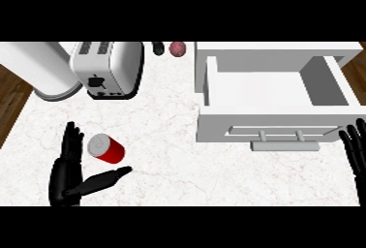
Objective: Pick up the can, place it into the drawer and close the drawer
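In the head view you look steeply down on a white marbled counter (164,126). Your left hand (66,179) comes in at the counter's near left corner. It is open, with the fingers straight and pointing toward the far edge and the thumb spread out to the right. It holds nothing.

The red cylindrical can with a silver top (107,148) stands upright on the counter near the left edge, in the gap between those fingers and the thumb. It is just beside the fingers, though you cannot tell whether it touches them, and it is clear of the thumb.

The white box-shaped drawer (268,121) takes up the counter's right side and stands pulled open, its bare white inside showing. Its grey bar handle (284,143) faces the near edge. The can is well apart from it.

Your right hand (355,147) shows at the right edge just beside the drawer's front, open with fingers up, resting.

Along the far edge, a white and silver two-slot toaster (107,65) stands next to a tall white cylinder (36,68) at the far left corner. A small reddish-brown rounded object (177,49) sits between the toaster and the drawer.
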